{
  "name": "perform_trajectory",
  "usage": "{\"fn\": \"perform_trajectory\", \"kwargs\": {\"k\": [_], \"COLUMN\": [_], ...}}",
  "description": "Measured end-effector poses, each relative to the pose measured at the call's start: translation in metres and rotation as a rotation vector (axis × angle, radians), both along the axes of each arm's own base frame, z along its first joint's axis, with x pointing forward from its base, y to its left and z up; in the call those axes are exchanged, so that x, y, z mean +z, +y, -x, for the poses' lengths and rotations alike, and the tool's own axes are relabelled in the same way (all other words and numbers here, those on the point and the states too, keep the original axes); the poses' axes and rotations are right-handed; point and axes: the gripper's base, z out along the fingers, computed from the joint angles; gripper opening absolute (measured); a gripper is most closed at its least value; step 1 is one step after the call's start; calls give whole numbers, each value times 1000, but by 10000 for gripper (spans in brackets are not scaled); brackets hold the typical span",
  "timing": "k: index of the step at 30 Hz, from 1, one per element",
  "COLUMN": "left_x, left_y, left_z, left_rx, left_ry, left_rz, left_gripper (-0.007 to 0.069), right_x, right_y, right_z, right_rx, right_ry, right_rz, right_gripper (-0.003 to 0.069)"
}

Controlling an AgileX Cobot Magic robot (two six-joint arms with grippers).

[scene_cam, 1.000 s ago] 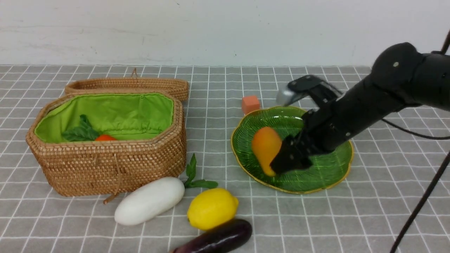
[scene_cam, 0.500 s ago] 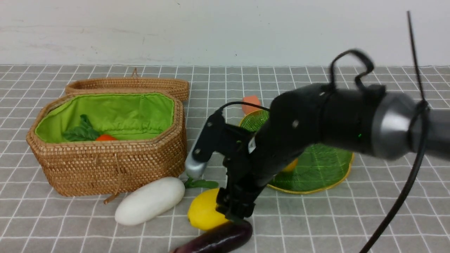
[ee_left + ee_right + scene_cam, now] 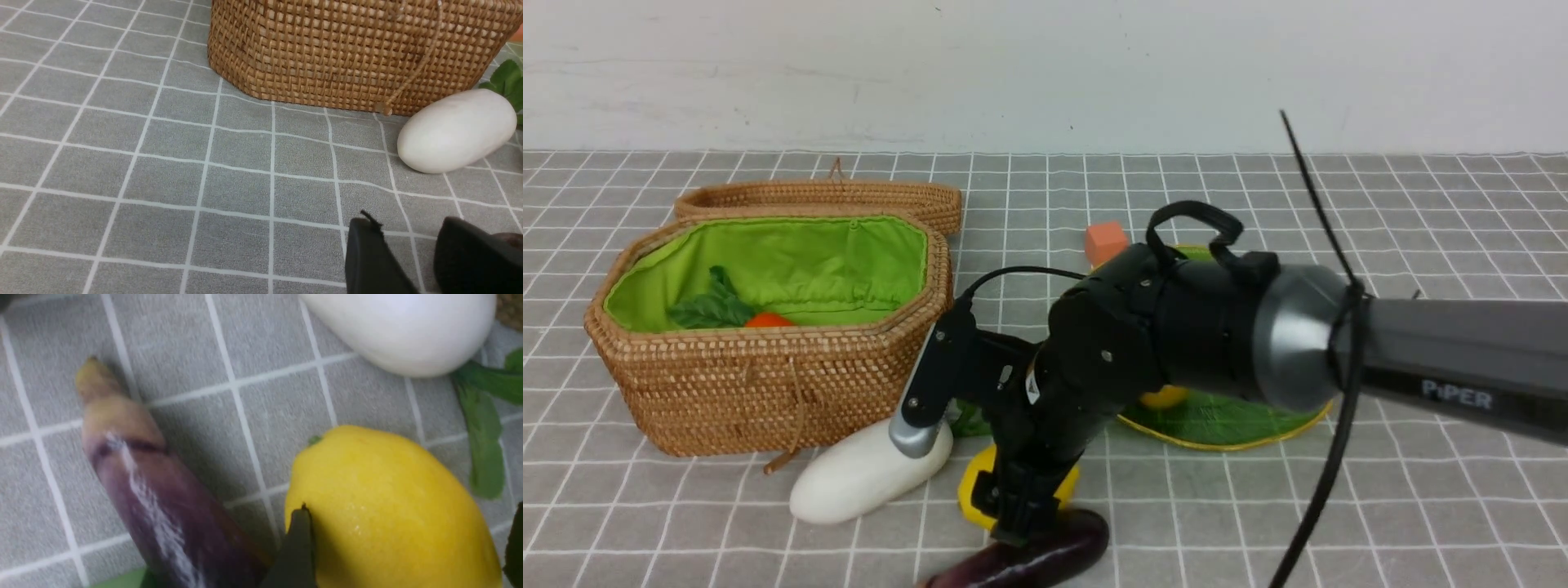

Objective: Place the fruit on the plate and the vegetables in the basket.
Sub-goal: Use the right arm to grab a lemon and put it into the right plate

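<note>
Right gripper (image 3: 1023, 510) spread wide, straddling yellow oval lemon (image 3: 388, 506) directly beneath (ungripped); glossy purple aubergine (image 3: 163, 506) just beside lemon.

My right arm (image 3: 1176, 327): black, grey and cabled.
I see matte black joint shells dotted with small pale screw heads (image 3: 1104, 356), a silver-grey collar (image 3: 1290, 343), white "PiPER" lettering (image 3: 1456, 394) on the dark grey tube, a silver-capped camera bracket (image 3: 915, 433) at the wrist, and black cables (image 3: 1192, 206) looping past.
</note>
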Motion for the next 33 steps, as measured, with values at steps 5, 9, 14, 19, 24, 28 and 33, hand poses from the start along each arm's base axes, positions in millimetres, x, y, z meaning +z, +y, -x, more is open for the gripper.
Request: {"fn": "perform_trajectory", "kwargs": {"k": [5,9,14,19,24,28,33], "left_x": [0,0,0,0,0,0,0], "left_y": [0,0,0,0,0,0,0], "left_z": [0,0,0,0,0,0,0], "left_rx": [0,0,0,0,0,0,0], "left_ry": [1,1,1,1,0,0,0], "left_rz": [0,0,0,0,0,0,0], "left_gripper": [239,239,239,239,239,239,239], "right_x": [-4,-4,-1,15,34,56,71], "right_y": [2,2,4,7,1,-19,-44], "right_z": [-2,-2,-4,-7,-12,-22,-32], "right_rx": [-3,-3,2,10,-14,-81,-178], "right_ry": [10,8,6,14,19,34,142], "right_rz": [1,0,8,26,22,-30,-139], "right_gripper": [568,542,540,340,12,-18,-13]}}
